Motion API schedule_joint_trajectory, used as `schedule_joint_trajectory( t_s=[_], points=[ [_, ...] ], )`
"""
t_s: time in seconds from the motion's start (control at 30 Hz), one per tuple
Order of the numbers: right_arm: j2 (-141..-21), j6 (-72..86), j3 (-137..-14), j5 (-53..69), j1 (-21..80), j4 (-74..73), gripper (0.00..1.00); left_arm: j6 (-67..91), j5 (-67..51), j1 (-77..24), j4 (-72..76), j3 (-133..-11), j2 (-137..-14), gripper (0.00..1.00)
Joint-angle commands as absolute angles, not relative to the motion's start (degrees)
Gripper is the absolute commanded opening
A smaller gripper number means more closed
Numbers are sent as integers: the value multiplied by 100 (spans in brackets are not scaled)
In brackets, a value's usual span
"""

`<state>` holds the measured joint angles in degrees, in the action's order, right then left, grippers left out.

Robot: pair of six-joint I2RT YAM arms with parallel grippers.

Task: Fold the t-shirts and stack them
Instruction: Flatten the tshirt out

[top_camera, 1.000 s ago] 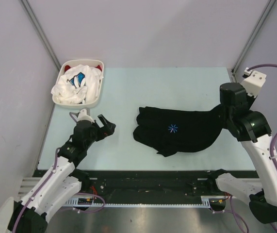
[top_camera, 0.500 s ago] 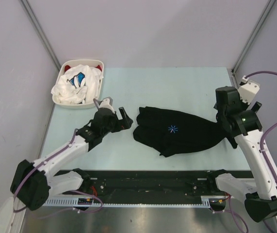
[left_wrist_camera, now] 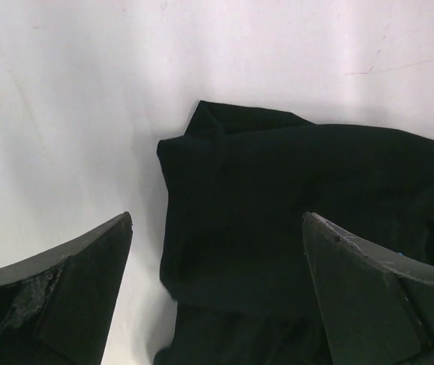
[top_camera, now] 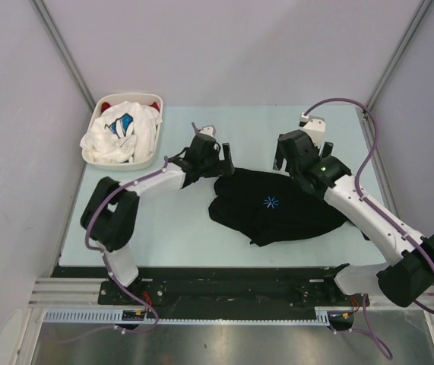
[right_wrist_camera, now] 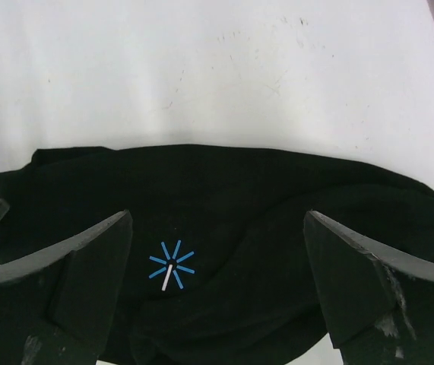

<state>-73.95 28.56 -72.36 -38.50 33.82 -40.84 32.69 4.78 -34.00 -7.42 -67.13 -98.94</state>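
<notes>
As the black t-shirt [top_camera: 277, 209] is lying bunched on the worktop [top_camera: 194, 224], the left end effector [top_camera: 221, 160] and right end effector [top_camera: 283, 166] are being held spread.

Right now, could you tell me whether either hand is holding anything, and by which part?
Nothing is held: the left hand and the right hand are both open over the black t-shirt.

Pale green table [top_camera: 186, 220]; plain grey walls [top_camera: 239, 46]; metal corner posts [top_camera: 65, 53], possibly aluminium.
</notes>
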Motion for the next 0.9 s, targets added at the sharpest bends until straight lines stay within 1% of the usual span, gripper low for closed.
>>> schedule_joint_trajectory(
  t_s=[0.0, 0.1, 0.2, 0.27, 0.3, 0.33, 0.37, 0.4, 0.5, 0.6, 0.67, 0.7, 0.77, 0.8, 0.87],
  points=[
    [-7357, 2831, -7207, -3876, 3401, -3832, 100, 2997, 264, -3419, -984, -7356, -10650, 97],
    [-7225, 2804, -7032, -3850, 3375, -3780, 100, 3023, 273, -3428, -1064, -7523, -10967, 95],
    [-7111, 2804, -6865, -3780, 3322, -3718, 100, 3006, 281, -3428, -1002, -7585, -11249, 85],
    [-7005, 2812, -6768, -3744, 3287, -3709, 100, 2953, 211, -3428, -993, -7716, -11425, 68],
    [-6987, 2812, -6741, -3727, 3287, -3718, 100, 2944, 176, -3428, -1002, -7778, -11591, 56],
    [-6918, 2804, -6715, -3727, 3287, -3718, 100, 2927, 80, -3419, -976, -7883, -11662, 24],
    [-6882, 2804, -6680, -3761, 3287, -3761, 100, 2927, 44, -3428, -932, -7919, -11724, 7],
    [-6847, 2804, -6662, -3797, 3287, -3788, 100, 2944, 44, -3428, -879, -7936, -11690, 0],
    [-6566, 2812, -6575, -4016, 3278, -3955, 100, 2909, -255, -3428, -694, -8068, -11286, 0],
    [-6153, 2865, -6504, -4175, 3270, -4060, 100, 2760, -369, -3428, -825, -8725, -10680, 0],
    [-5829, 2892, -6486, -4201, 3278, -4130, 100, 2629, -430, -3419, -1325, -9769, -10451, 0],
    [-5723, 2918, -6486, -4219, 3287, -4157, 100, 2593, -483, -3419, -1753, -10678, -10424, 0],
    [-5555, 2927, -6486, -4192, 3305, -4236, 100, 2549, -623, -3419, -2134, -11606, -10380, 0],
    [-5381, 2944, -6486, -4192, 3331, -4245, 99, 2566, -755, -3410, -2405, -12454, -10371, 0],
    [-5248, 2918, -6486, -4175, 3384, -4289, 99, 2672, -957, -3419, -2478, -13093, -10301, 0]
  ],
)
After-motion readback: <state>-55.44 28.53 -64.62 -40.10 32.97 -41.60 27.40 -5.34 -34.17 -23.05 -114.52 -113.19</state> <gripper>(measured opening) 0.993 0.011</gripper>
